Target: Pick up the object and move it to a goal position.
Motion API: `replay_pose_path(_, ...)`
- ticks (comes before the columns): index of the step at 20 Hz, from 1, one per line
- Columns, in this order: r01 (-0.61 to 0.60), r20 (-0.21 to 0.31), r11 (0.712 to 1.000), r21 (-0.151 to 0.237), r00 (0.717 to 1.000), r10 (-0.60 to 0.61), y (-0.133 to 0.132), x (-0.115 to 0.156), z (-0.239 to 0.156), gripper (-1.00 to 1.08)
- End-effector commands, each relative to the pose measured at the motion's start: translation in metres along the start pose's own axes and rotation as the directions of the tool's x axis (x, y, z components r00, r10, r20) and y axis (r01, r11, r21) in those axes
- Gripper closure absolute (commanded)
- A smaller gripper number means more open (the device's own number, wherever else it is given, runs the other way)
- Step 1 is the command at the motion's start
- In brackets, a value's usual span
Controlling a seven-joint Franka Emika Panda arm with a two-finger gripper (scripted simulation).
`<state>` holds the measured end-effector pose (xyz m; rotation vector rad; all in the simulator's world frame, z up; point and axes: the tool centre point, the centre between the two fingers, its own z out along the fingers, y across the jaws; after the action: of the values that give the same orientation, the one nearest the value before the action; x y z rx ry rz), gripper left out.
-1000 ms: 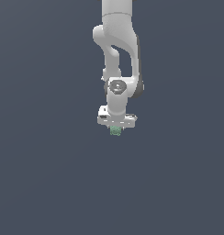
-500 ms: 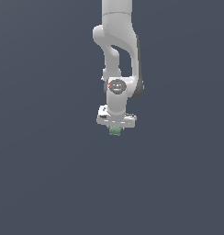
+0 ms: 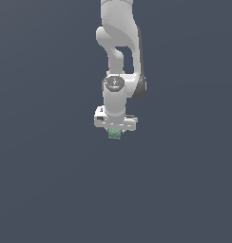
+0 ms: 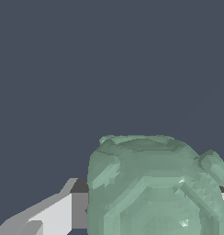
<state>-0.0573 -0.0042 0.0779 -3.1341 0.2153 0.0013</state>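
Object (image 3: 115, 134) looks small, rigid, light and knobbly; the end effector (image 3: 115, 132) is closed around its middle, where bumps could make the hold shift.

The object (image 3: 115, 134) was pale mint green, with lighter glossy flecks and darker green creases on its bumpy surface (image 4: 155, 188). The arm (image 3: 119, 52) and gripper (image 3: 115, 132) were white with grey shading and a dark joint band; the background (image 3: 42, 180) was plain slate blue-grey.
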Motion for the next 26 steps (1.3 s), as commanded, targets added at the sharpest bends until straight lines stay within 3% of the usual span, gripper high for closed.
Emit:
replay_pose_path(1,0.000,-0.001,1.000,0.001,1.000,0.000,0.010,0.009,-0.016,1.08)
replay_pose_path(26,0.000,-0.001,1.000,0.000,1.000,0.000,0.127,0.116,-0.206,1.08)
